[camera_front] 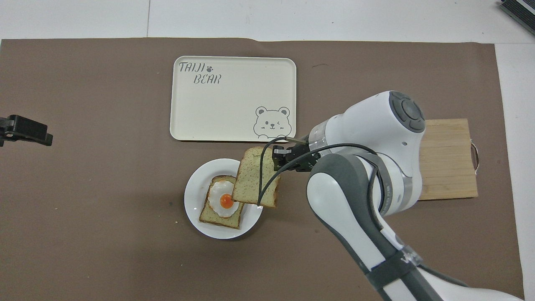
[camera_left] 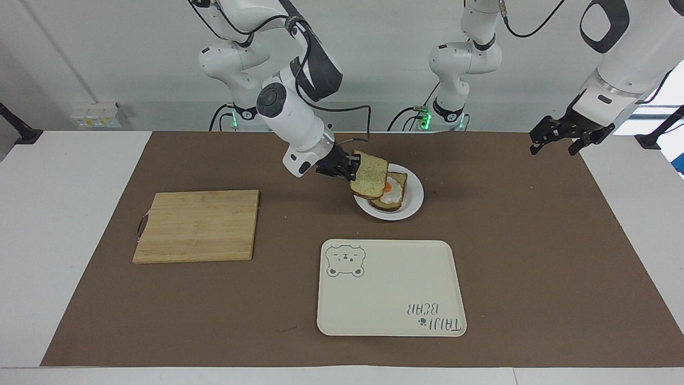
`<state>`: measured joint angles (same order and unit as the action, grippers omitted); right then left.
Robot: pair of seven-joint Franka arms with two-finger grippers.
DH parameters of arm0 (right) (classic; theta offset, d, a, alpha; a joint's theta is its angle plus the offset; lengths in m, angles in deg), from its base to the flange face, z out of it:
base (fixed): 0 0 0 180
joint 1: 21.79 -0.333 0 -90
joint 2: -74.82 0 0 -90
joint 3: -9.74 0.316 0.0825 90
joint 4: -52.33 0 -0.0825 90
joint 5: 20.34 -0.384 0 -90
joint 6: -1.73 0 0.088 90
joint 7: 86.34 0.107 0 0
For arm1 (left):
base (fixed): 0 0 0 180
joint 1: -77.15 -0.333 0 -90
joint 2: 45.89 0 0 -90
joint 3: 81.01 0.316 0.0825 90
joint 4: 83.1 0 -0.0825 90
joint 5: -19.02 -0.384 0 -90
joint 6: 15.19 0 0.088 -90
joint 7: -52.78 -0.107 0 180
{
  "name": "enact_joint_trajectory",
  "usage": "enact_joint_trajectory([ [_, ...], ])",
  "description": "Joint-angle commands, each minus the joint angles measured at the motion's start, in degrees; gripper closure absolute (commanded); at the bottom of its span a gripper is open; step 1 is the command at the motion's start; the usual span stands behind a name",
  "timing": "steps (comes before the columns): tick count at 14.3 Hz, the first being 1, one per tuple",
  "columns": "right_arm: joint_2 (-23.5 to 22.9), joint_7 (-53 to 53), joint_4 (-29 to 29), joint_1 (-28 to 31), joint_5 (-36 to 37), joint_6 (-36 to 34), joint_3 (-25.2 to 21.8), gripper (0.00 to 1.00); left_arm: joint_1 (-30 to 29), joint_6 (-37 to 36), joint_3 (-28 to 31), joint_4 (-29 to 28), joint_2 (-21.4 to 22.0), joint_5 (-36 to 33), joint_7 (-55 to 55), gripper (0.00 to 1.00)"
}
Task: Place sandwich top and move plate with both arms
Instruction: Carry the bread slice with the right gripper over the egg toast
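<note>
Right pincer [camera_left: 350,167] is clamped on one crust edge of the sandwich top [camera_left: 370,176], carrying it flat-ish and slightly tilted in the air, over the rim of the plate [camera_left: 416,202] on the right arm's side. Gripping by the edge looks deliberate: it leaves the underside of the slice free to settle on the stack. From overhead the slice [camera_front: 255,182] covers the 3 o'clock part of the plate [camera_front: 196,205] and overlaps the egg slice [camera_front: 219,209]; it is not yet centred on it, so my read is the carry needs a bit more travel toward the left arm's end, then a lowering.

The plate sits mid-table, with the fried egg [camera_left: 394,187] peeking out from under the held bread. Just off the plate's 12 o'clock in the overhead view lies the bear-printed tray [camera_front: 234,98], empty, likely where the plate goes next.

Left pincer [camera_left: 558,140] waits with fingers spread wide, holding nothing, high over the table's edge at the left arm's end.

A wooden cutting board [camera_left: 196,225] lies bare at the right arm's end. Everything rests on a brown mat [camera_left: 534,256] over the white table [camera_left: 64,214], with a pale wall at the robots' end.
</note>
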<state>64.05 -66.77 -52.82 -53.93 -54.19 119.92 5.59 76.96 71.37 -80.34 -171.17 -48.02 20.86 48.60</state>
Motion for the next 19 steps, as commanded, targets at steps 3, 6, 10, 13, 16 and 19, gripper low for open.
enact_joint_trajectory([
  [3,-1.7,-2.3,-1.3,-3.1,-1.7,4.9,2.1,1.0,0.2,-0.5,0.0,-1.1,1.3,-1.0,0.8,0.0],
  [6,-4.1,-2.9,-1.4,-4.3,-1.9,7.0,2.1,1.0,0.2,-0.5,0.0,-1.1,1.3,-1.0,0.8,0.0],
  [10,-6.8,-7.4,-1.9,-6.6,-1.9,10.6,2.1,1.0,0.2,-0.5,0.0,-1.1,1.3,-1.0,0.8,0.0],
  [13,-7.5,-9.5,-2.2,-6.8,-1.9,10.7,2.1,1.0,0.2,-0.5,0.0,-1.1,1.3,-1.0,0.8,0.0],
  [16,-8.4,-11.0,-3.3,-9.1,-2.0,14.6,2.1,1.0,0.6,-0.5,0.0,-1.1,1.3,-1.0,0.8,0.0],
  [19,-8.5,-11.6,-3.7,-8.9,-1.9,15.6,2.1,1.0,0.7,-0.4,0.0,-1.0,1.3,-1.0,0.8,0.0],
])
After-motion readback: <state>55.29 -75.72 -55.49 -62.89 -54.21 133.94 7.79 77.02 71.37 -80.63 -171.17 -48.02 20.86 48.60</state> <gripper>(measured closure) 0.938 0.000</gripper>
